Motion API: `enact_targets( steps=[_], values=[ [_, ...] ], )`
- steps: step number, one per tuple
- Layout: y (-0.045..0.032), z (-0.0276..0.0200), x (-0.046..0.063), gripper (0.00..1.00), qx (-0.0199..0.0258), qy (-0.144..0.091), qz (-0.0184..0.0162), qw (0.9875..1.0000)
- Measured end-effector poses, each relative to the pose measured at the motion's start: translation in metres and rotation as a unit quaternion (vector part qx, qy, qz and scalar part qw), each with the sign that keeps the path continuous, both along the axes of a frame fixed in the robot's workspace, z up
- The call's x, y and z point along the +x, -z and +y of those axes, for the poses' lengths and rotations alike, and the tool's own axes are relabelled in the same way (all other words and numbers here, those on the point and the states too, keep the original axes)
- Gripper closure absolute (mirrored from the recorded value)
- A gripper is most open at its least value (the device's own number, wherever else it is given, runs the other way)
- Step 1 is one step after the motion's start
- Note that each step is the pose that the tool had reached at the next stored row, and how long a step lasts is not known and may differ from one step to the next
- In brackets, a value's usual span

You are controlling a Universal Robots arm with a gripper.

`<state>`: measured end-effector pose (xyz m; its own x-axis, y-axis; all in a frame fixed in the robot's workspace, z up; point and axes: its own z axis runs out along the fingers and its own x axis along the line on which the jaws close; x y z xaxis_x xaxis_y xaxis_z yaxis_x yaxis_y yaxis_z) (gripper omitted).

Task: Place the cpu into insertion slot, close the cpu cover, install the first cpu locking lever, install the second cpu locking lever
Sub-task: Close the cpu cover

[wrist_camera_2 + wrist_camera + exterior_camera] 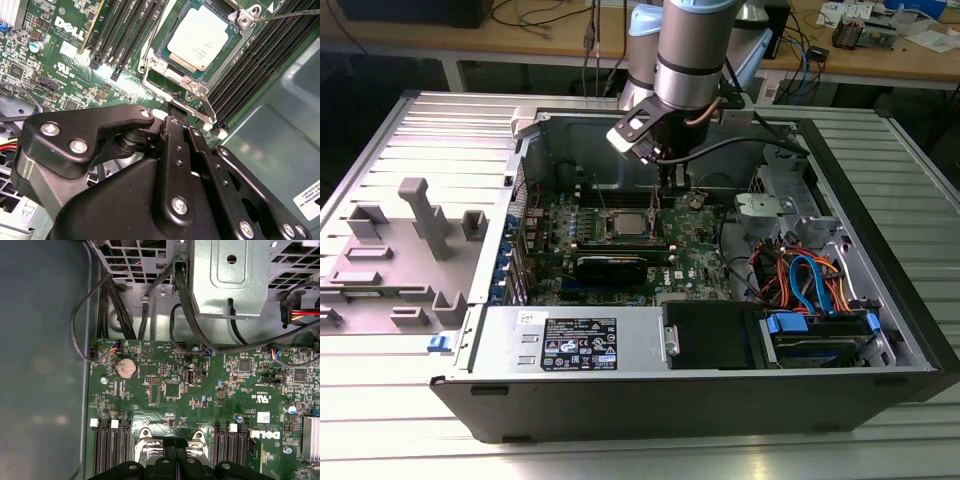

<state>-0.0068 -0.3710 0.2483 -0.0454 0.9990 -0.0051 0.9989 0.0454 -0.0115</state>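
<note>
Print is plentiful here, though I leave it unread: a dark label with white text and marks sits on the long grey box at the front of the open computer case. White lettering is stamped on the green board, and a white sticker clings to the case wall.

The cpu lies flat inside the insertion slot, its dull silver top facing up. The gripper hangs low over the board with its fingers pressed together and nothing pinched. Its tip is just beside the slot's silvery rim, on the exterior view's right of the chip and off the chip itself.
</note>
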Motion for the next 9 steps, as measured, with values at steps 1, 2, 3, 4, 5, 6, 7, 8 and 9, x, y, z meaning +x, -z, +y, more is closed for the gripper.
enact_targets(
  steps=[1, 2, 3, 4, 5, 6, 7, 8, 9],
  values=[
    [0.0, 0.0, -0.0003, 0.89, 0.0, 0.0, 0.0, 1.0],
    [0.0, -0.0001, -0.0006, 0.89, 0.0, 0.0, 0.0, 1.0],
    [0.0001, -0.0001, -0.0007, 0.89, 0.0, 0.0, 0.0, 1.0],
    [0.0, -0.0001, -0.0008, 0.89, 0.0, 0.0, 0.0, 1.0],
    [0.0001, -0.0001, -0.0011, 0.89, 0.0, 0.0, 0.0, 1.0],
    [0.0001, -0.0002, -0.0013, 0.89, 0.0, 0.0, 0.0, 1.0],
    [0.0001, -0.0002, -0.0016, 0.89, 0.0, 0.0, 0.0, 1.0],
    [0.0001, -0.0002, -0.0018, 0.89, 0.0, 0.0, 0.0, 1.0],
    [0.0001, -0.0003, -0.002, 0.89, 0.0, 0.0, 0.0, 1.0]
  ],
)
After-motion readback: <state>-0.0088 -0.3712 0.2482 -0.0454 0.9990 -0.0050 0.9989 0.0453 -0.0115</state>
